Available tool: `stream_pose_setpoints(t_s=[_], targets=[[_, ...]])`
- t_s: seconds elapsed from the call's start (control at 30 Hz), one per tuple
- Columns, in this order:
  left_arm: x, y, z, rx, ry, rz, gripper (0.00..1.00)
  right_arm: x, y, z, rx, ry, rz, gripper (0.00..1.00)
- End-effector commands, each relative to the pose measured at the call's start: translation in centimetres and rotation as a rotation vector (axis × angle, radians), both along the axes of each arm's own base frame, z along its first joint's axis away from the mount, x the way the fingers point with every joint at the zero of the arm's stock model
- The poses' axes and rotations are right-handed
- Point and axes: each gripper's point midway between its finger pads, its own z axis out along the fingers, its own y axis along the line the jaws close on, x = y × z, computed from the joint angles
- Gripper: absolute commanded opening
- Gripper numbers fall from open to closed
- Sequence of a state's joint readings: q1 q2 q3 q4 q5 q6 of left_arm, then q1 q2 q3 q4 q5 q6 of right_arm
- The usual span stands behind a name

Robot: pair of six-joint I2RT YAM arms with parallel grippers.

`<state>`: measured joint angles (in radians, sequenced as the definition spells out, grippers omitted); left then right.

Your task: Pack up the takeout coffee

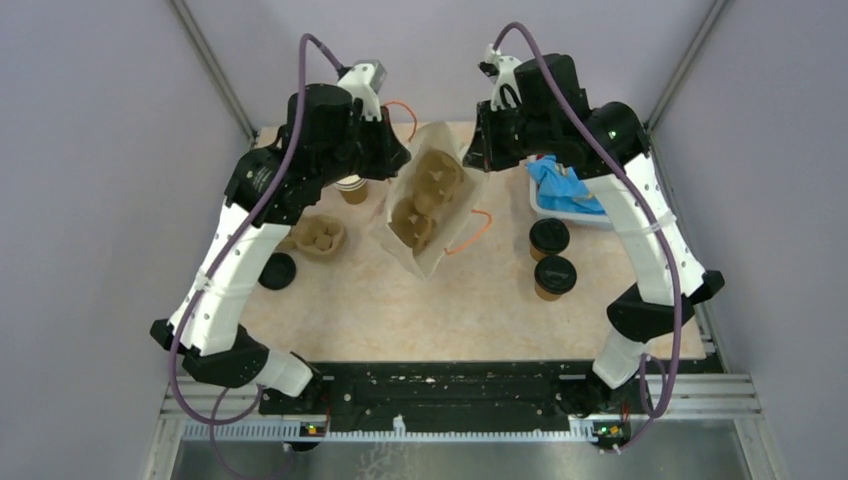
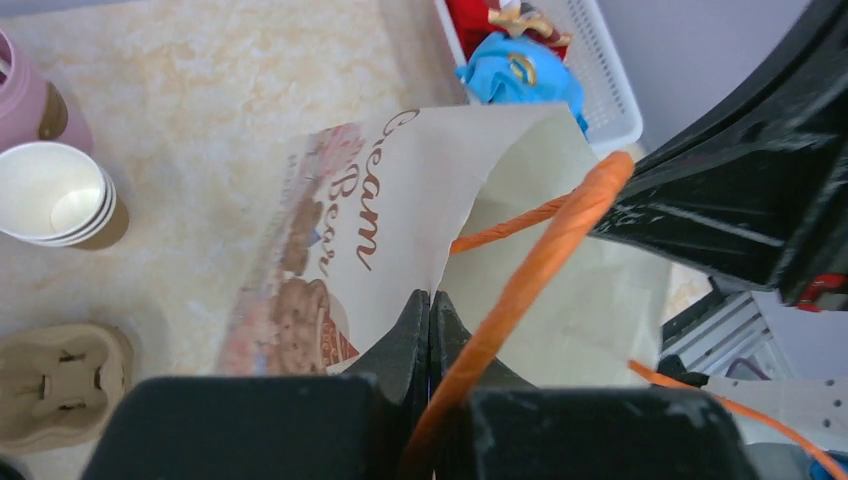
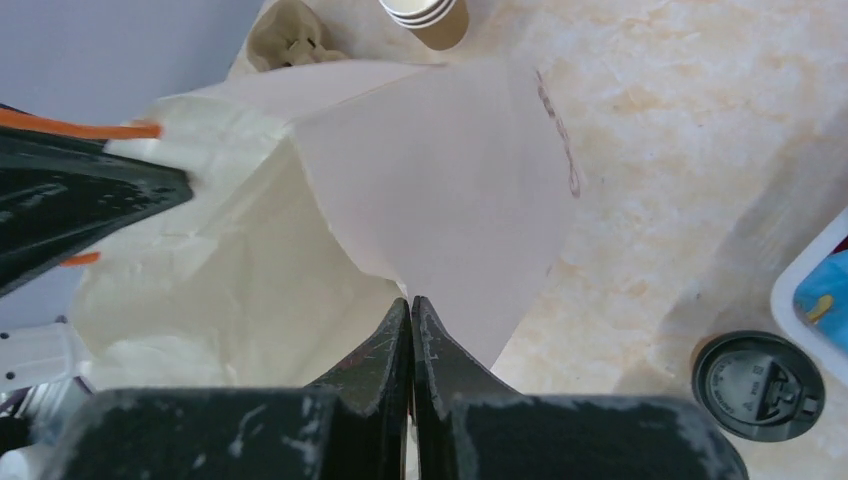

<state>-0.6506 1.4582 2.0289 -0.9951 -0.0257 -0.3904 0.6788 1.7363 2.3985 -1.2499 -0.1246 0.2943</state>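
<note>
Left wrist view: shows the left gripper (image 2: 430, 305) with fingers pressed flat together, pinching the rim of the paper bag (image 2: 400, 200), an orange handle (image 2: 540, 260) running across them. Right wrist view: finds the right gripper (image 3: 411, 310) likewise clamped tight on the opposite rim. Top external view: shows the bag's mouth spread between both, a cardboard cup carrier (image 1: 425, 195) down inside. Places a lidded coffee cup (image 1: 549, 237) and a second lidded coffee cup (image 1: 555, 277) upright on the table (image 1: 480, 300), right of the bag, apart from it, near a white basket (image 1: 560, 213). Puts a stack of lidless cups (image 1: 352, 190) just left of the bag
</note>
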Motion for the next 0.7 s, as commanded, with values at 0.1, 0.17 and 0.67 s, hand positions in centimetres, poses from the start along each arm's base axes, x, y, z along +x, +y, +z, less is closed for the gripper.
stream_pose_setpoints(t_s=[0.1,0.17,0.67], targets=[[1.5,0.8,-7.1,-0.005,0.232,-0.003,0.17,1.8,-0.6,-7.1,-0.085,0.150,-0.086,0.00],[2.3,2.1,-11.2,-0.002,0.302,-0.004,0.31,3.9,-2.2,-10.7,-0.172,0.163,-0.139,0.30],[3.4,6.1,-8.2,0.040,0.106,0.048,0.89,0.3,-3.3,-7.9,-0.090,0.259,-0.170,0.82]])
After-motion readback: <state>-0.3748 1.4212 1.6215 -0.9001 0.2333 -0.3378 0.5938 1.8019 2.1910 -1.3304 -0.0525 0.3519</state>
